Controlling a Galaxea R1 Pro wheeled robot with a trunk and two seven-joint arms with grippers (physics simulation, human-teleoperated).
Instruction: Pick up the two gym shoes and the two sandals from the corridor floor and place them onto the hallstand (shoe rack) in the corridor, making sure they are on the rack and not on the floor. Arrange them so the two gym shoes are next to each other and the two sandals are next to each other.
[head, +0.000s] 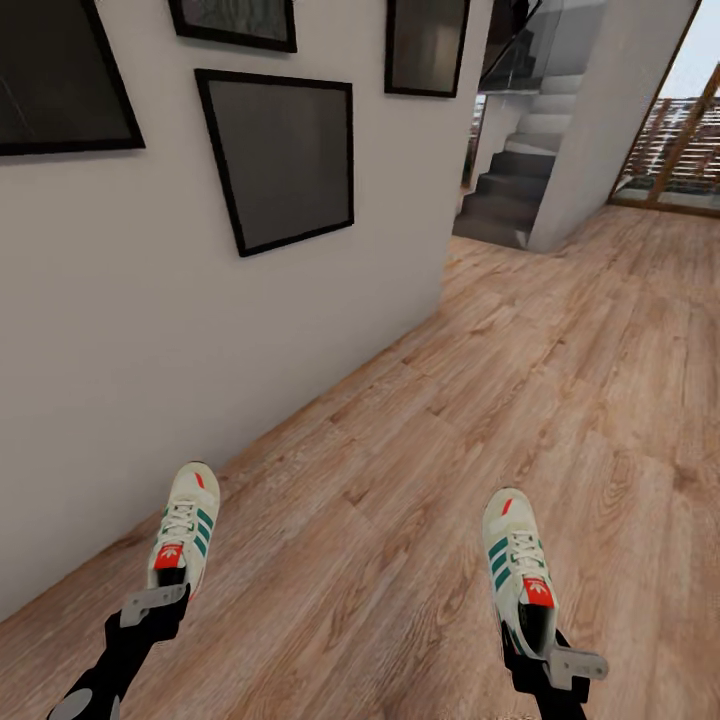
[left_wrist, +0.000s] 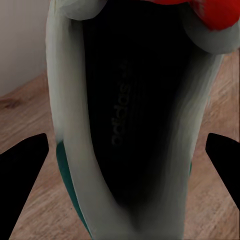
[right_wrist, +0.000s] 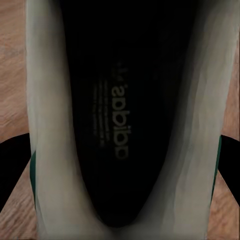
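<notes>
Ahead, grey-white wall (head: 120, 380) with black-framed pictures (head: 285, 160) close beside left end effector (head: 160, 600), which grips heel of cream-white green-striped gym shoe (head: 185, 525), toe pointing away. Right end effector (head: 540, 650) grips second matching gym shoe (head: 515, 560), well apart from wall. Light brown wood-plank corridor floor (head: 420, 450) lies open rightward from wall. Grey stairs (head: 510, 180) beyond wall's far corner.

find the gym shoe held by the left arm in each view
Head view: left gym shoe at lower left, near the wall, heel at the left gripper.
Left wrist view: its dark insole up close between the fingers.
Right wrist view: the other shoe.
Shared landmark: wood-plank floor.
</notes>
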